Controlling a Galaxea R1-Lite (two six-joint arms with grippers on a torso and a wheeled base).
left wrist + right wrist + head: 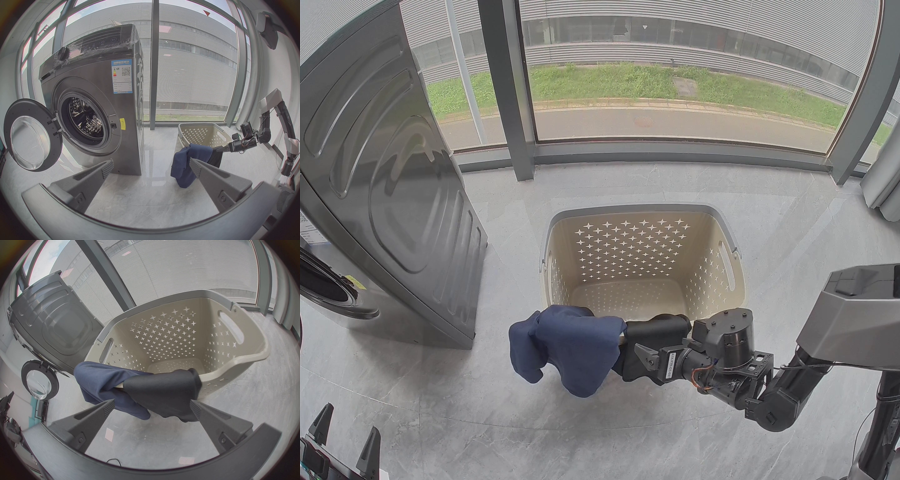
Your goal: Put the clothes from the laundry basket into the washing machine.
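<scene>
A cream laundry basket (731,250) with a grey rim stands on the floor ahead. Over its near rim hang a blue cloth (569,350) and, right of it, a black cloth (656,334). My right gripper (640,361) is level with that rim just in front of the black cloth (162,393), open, with nothing between its fingers (103,410). The grey washing machine (394,187) stands to the left; its round door (29,139) is swung open and the drum (82,120) shows. My left gripper (345,431) is held open higher up at the near left, facing the machine.
A glass window wall with a grey pillar (509,87) runs behind the basket. A pale curtain (884,181) hangs at the far right. Grey tiled floor (506,219) lies between machine and basket.
</scene>
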